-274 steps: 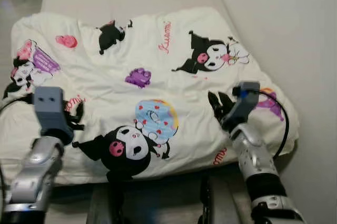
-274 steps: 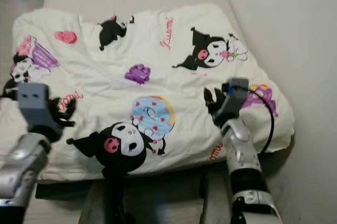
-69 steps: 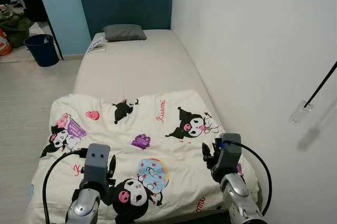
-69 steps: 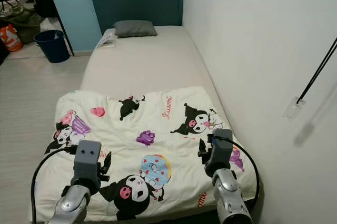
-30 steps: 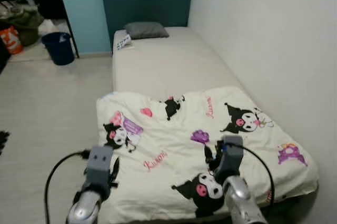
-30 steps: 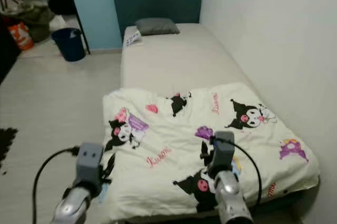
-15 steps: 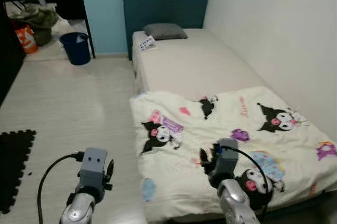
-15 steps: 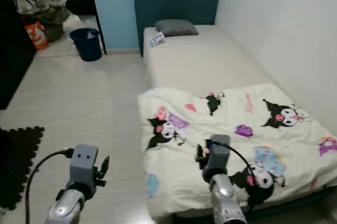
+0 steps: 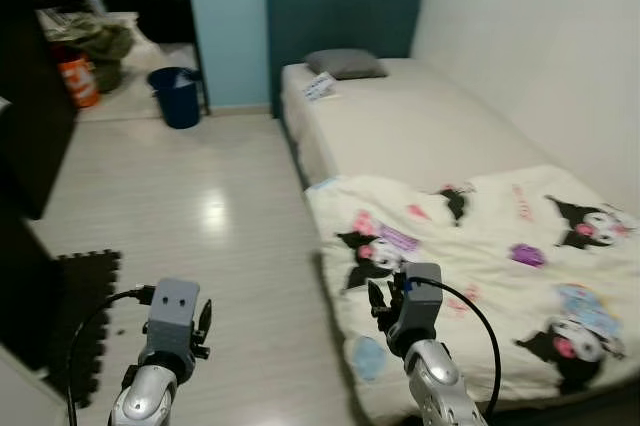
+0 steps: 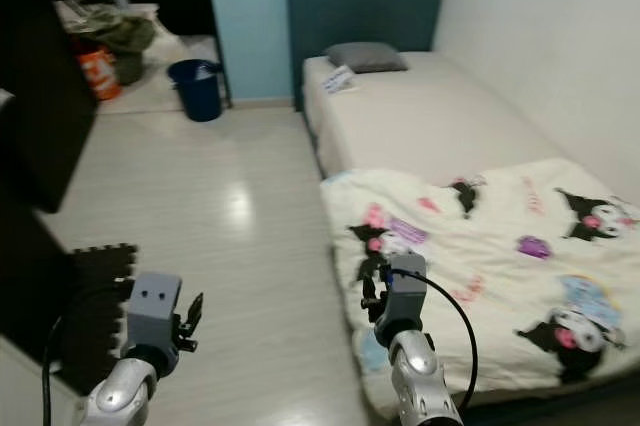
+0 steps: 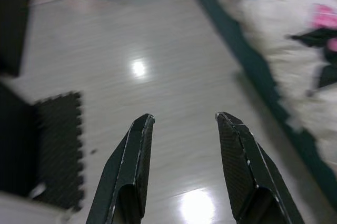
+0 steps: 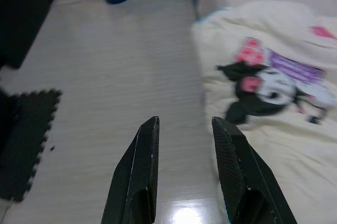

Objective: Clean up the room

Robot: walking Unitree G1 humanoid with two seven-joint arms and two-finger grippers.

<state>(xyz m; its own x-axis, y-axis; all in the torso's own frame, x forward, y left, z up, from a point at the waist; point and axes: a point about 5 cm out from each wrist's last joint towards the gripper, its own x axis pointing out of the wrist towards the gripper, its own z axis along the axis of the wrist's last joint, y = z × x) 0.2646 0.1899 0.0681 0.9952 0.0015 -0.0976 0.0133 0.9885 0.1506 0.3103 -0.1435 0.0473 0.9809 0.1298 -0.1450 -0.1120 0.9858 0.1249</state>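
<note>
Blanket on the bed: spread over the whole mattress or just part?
Part only. The cartoon-print blanket lies rumpled over the foot end of the bed; the mattress is bare up to the grey pillow.

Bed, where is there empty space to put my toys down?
The bare mattress is free between the grey pillow and the cartoon blanket. The pale floor is open between the bed and black mat. The blanket fills the bed's near end.

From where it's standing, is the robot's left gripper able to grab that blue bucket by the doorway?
Probably not. The blue bucket sits far across bare floor; the open left gripper hangs close by the robot. Nothing blocks the way, so walking over should work.
</note>
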